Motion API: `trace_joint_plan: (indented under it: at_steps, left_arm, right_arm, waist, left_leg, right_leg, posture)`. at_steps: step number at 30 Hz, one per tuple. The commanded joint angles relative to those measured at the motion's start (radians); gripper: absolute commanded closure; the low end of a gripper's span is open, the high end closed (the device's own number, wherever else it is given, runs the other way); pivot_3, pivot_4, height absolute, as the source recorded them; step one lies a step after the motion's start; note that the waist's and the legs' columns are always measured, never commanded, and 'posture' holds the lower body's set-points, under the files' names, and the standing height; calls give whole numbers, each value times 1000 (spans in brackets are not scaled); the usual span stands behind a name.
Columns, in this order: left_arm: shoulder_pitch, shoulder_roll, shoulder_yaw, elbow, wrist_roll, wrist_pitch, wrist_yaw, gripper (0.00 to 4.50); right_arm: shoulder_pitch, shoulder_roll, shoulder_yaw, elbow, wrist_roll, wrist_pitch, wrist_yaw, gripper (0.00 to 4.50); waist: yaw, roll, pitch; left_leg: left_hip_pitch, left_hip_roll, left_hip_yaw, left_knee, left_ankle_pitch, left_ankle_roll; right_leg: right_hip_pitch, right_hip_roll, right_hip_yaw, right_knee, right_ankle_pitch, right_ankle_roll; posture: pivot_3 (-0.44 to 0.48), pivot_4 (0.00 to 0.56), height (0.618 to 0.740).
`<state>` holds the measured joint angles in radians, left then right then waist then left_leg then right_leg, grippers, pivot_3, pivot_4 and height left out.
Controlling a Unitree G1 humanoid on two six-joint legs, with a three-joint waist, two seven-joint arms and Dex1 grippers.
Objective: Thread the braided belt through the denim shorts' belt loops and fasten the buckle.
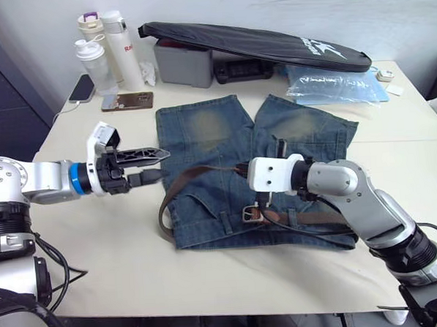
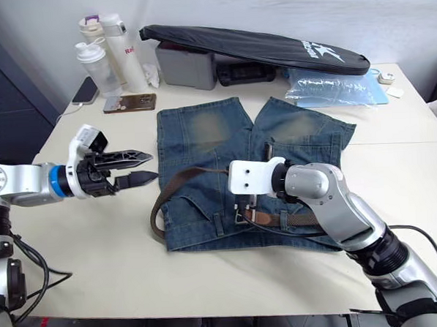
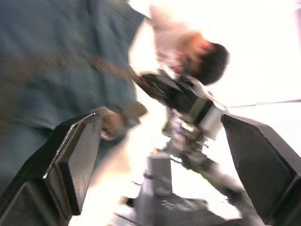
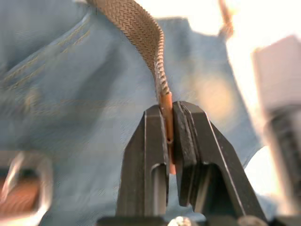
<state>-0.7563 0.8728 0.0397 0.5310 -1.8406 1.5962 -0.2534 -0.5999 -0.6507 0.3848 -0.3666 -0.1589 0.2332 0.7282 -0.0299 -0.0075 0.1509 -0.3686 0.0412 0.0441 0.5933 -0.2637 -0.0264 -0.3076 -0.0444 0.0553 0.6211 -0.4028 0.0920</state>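
My left gripper [image 1: 151, 165] hovers over bare tabletop [image 1: 119, 234], its two fingers spread apart and empty. Just beyond their tips lies one pair of denim shorts [image 1: 224, 134]. One braided belt [image 1: 186, 180] loops across it, its single buckle [image 1: 251, 214] below my right gripper [image 4: 169, 141], whose two fingers pinch the belt's tan tip.
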Motion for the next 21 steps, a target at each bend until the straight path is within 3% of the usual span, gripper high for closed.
trace_joint_plan:
  at_steps: [1,3,7,11,15,21]
  left_arm:
    - [58,-111,71,-29,-132,-71,173,51]
    - [100,-227,178,-79,-132,-137,317,51]
    - [195,-613,444,-406,-132,-400,778,51]
    - [201,-922,566,-668,-132,-628,1176,51]
    - [194,-1069,595,-787,-132,-726,1364,51]
    - [195,-1132,586,-854,-132,-782,1490,51]
  right_arm:
    - [-12,12,-37,-4,-57,-142,-58,4500]
    - [-4,21,-38,0,-79,-197,-81,4500]
    - [17,33,-45,1,-107,-256,-104,4500]
    - [53,29,-53,-1,-141,-288,-116,4500]
    - [87,33,-62,-13,-156,-289,-112,4500]
    - [109,29,-82,-13,-180,-293,-113,4500]
  waist:
    - [2,0,0]
    - [4,-1,0]
    - [4,-1,-1]
    - [7,-2,-1]
    - [6,-1,-2]
    - [6,-1,-1]
  left_leg:
    - [0,-1,-2,1,0,1]
    - [-1,-3,-6,2,1,1]
    - [-3,-4,-6,4,2,2]
    - [-3,-1,-6,9,2,1]
    - [1,0,-5,8,2,0]
    - [1,2,-5,9,3,-3]
  right_leg:
    - [1,-1,0,-1,0,0]
    - [2,-1,-1,-2,0,0]
    - [5,-1,-2,-5,1,1]
    - [13,4,-3,-20,3,8]
    - [19,8,0,-31,5,10]
    - [18,17,4,-31,5,11]
  posture:
    - [0,150,740]
    - [0,150,740]
    - [0,150,740]
    - [0,150,740]
    - [0,150,740]
    - [0,150,740]
